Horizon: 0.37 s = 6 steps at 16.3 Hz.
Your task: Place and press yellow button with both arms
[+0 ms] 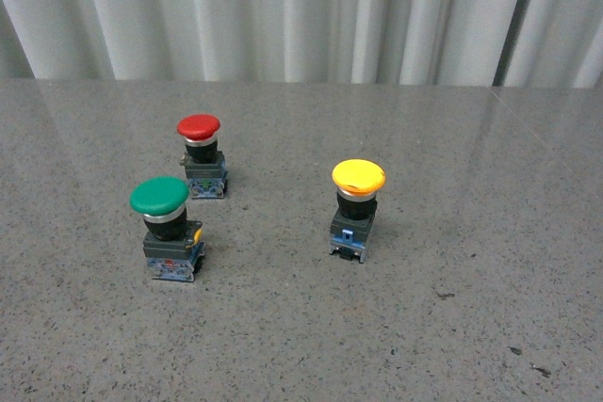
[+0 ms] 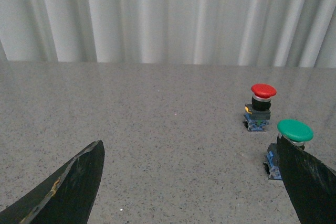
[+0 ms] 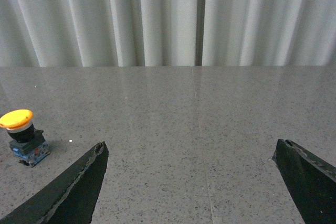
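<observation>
Yellow button (image 1: pixel 357 204), glossy round cap, is stood upright right of centre on speckled grey table (image 1: pixel 452 327). Left gripper (image 2: pixel 194 182) and right gripper (image 3: pixel 191 182) are spread wide, nothing held, fingers cropped.

Yellow button (image 1: pixel 358 177): glossy plastic cap, matt black collar, blue plastic base parts. Green button (image 1: pixel 159 196), at its 9 o'clock: satin plastic cap, metallic ring. Red button (image 1: pixel 199 126): smooth plastic cap. Table (image 1: pixel 452 327): speckled grey stone-look, faint sheen. Curtain (image 1: pixel 283 7): white pleated cloth, matt. Gripper fingers (image 2: pixel 68 187): matt black, scuffed edges.
</observation>
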Motion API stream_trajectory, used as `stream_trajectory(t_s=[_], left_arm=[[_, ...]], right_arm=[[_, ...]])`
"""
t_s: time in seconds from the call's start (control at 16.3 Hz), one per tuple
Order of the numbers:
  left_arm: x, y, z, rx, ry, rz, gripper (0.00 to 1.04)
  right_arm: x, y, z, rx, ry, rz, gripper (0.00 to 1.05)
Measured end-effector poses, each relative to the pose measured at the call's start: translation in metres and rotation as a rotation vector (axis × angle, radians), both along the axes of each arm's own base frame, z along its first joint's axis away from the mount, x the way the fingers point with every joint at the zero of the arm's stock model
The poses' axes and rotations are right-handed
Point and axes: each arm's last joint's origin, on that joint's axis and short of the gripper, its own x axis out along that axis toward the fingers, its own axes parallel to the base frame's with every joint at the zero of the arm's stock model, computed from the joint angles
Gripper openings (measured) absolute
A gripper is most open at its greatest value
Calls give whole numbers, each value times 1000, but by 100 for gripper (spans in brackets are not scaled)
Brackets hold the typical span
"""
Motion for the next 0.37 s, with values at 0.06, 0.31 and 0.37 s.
stream_trajectory(t_s=[0.06, 0.31, 0.37], left_arm=[[0, 0, 0, 0, 0, 0, 98], [0, 0, 0, 0, 0, 0, 98], [0, 0, 0, 0, 0, 0, 98]], right_arm=[[0, 0, 0, 0, 0, 0, 98], [0, 0, 0, 0, 0, 0, 98], [0, 0, 0, 0, 0, 0, 98]])
